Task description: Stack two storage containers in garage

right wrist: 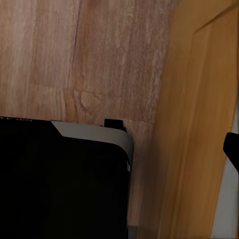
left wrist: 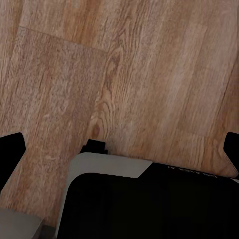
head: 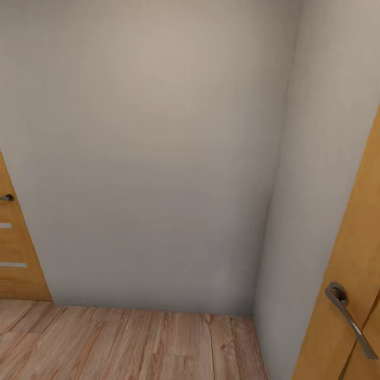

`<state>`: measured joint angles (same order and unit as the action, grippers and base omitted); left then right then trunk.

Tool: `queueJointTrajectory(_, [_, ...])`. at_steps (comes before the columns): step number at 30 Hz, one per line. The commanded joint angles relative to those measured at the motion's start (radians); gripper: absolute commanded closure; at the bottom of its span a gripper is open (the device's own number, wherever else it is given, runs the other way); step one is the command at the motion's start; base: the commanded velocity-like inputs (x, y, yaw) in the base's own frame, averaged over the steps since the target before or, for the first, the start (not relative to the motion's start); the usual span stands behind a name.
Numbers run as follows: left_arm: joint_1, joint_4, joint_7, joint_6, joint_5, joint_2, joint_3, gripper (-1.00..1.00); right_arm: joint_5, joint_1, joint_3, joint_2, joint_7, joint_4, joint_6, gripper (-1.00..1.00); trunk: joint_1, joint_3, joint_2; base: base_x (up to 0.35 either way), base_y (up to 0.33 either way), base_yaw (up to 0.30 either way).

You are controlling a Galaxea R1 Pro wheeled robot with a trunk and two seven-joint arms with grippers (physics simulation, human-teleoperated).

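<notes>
Pale grey walls (head: 158, 158) meet wood planks (head: 132, 343) between two wooden doors, suggesting transit with no containers aboard, while both grippers are open.

A pale grey wall (head: 158, 158) fills the frame's centre; wood plank flooring (head: 132, 343) lies below, with wooden doors at left edge (head: 16, 253) and lower right (head: 348, 295), the latter bearing a metal handle (head: 351, 319).
</notes>
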<state>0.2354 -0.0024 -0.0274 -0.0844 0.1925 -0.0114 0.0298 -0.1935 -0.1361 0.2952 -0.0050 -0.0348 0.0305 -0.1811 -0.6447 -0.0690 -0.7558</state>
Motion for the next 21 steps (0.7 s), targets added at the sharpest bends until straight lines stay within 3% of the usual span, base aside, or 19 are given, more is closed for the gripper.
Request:
queueJointTrajectory(1, [0.001,0.001,-0.002,-0.003,0.004,0.000,0.002,-1.00,-0.009,-0.002,0.009,0.000,-0.001,0.003,-0.006,-1.00,-0.001,-0.002,-0.001,0.322,0.000,0.067])
queueJointTrajectory(21, [0.001,0.001,-0.002,-0.005,0.004,0.001,0.002,-1.00,-0.012,-0.002,0.009,0.000,-0.001,0.003,-0.008,-1.00,-0.001,-0.002,-0.001,0.322,0.000,0.249])
